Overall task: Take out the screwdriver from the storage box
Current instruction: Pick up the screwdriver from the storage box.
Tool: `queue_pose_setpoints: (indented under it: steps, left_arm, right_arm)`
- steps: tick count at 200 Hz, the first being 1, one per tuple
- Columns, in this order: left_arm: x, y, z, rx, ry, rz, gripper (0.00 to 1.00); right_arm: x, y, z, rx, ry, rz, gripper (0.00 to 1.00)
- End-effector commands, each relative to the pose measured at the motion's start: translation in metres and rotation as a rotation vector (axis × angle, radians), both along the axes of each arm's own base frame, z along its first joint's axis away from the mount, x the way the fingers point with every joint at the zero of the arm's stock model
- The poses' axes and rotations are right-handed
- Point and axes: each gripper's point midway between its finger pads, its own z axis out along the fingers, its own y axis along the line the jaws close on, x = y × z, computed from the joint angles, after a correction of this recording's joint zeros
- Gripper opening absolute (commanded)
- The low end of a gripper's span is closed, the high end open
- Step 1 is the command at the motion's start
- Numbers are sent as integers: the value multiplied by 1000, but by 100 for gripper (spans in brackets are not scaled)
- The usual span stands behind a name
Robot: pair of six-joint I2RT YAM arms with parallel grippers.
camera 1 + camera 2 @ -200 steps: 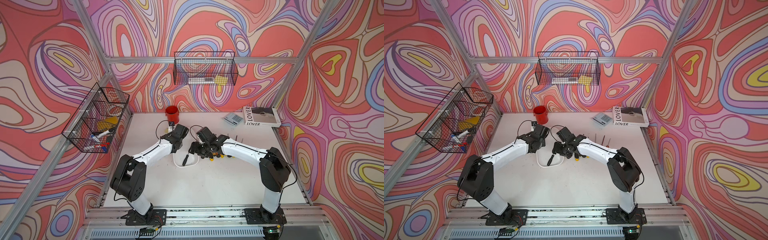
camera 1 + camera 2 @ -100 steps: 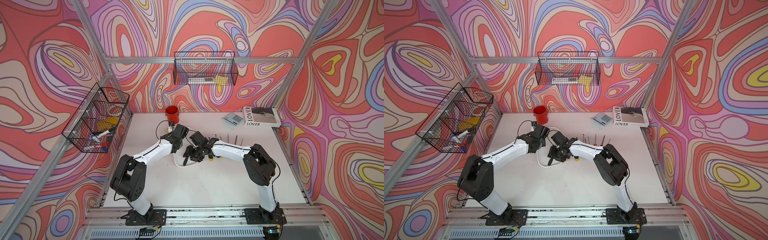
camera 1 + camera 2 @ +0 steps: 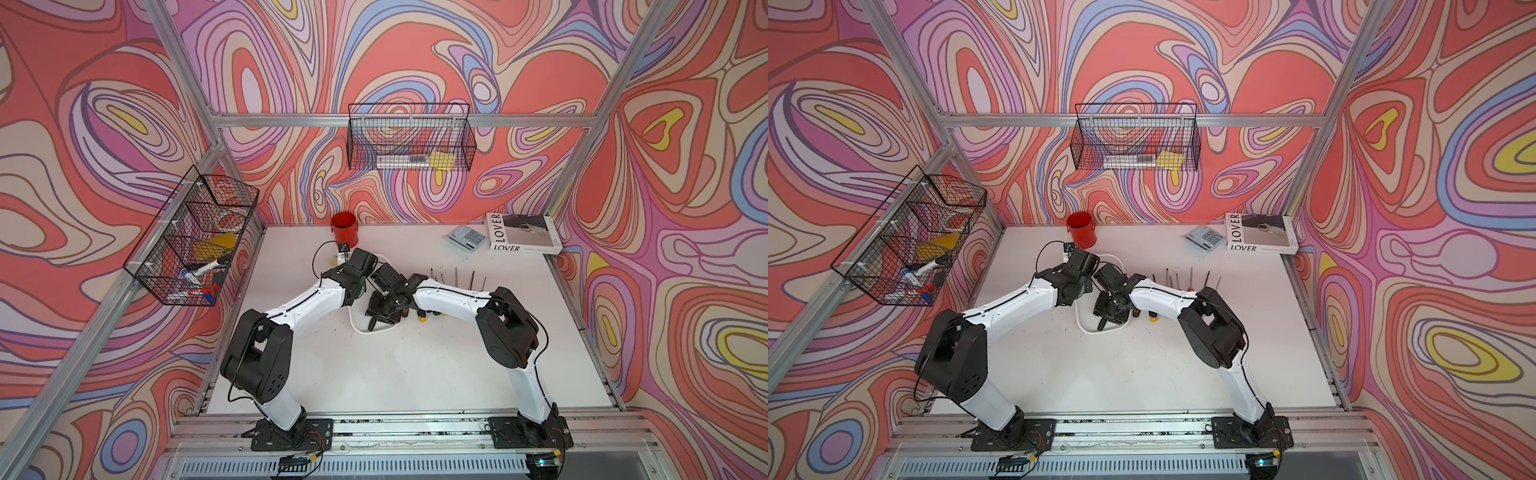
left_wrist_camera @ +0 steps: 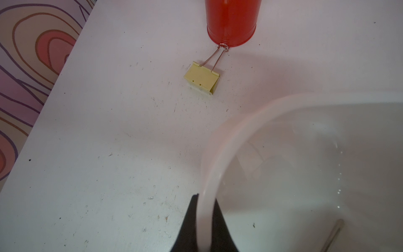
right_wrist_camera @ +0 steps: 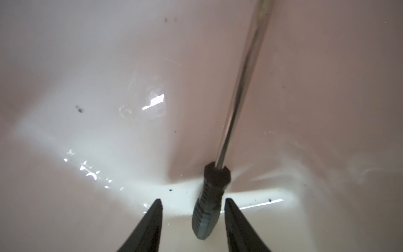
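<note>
So since a second back the right gripper [image 3: 380, 311] had slid across and dipped down into the storage box [image 3: 360, 329], jaws narrowing on the way. Both top views buried most of the box under the two wrists, but the right wrist view showed the screwdriver [image 5: 212, 187] lying inside it, with its dark ribbed handle between the two fingers [image 5: 150, 222] and a gap on each side, so the jaws were apart and gripping nothing. Only the left wrist view showed the left gripper [image 4: 205, 198] pinched tight on the box rim, plus a yellow binder clip [image 4: 201, 79] up against a red cup [image 4: 231, 21].
</note>
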Motion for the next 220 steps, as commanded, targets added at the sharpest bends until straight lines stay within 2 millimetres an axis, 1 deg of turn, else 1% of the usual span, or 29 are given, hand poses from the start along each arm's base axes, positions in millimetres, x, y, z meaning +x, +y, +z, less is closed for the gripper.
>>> queue_pose_setpoints:
  steps: [1,35,50,70,94,126,148,194,220]
  left_arm:
    - [3,1,14,-13,-41,17,0]
    - [3,0,13,-13,-40,15,0]
    - [3,1,14,-10,-40,14,0]
    - [2,2,13,-6,-39,15,0]
    - [2,2,13,0,-37,14,0]
    - [2,3,12,5,-33,16,0]
    - [2,4,10,9,-29,19,0]
    - [3,3,7,15,-21,23,0]
    - [5,5,6,36,-12,23,0]
  right_arm:
    - [-6,-21,-33,-120,66,-50,40]
    - [-4,-22,-40,-132,63,-59,27]
    - [-2,-22,-39,-131,51,-63,22]
    - [0,-23,-37,-130,35,-68,17]
    - [2,-27,-31,-135,9,-75,11]
    - [6,-31,-9,-130,-52,-69,0]
    - [9,-34,9,-124,-98,-63,0]
    - [12,-32,49,-90,-187,-9,0]
    - [15,-39,70,-113,-238,8,0]
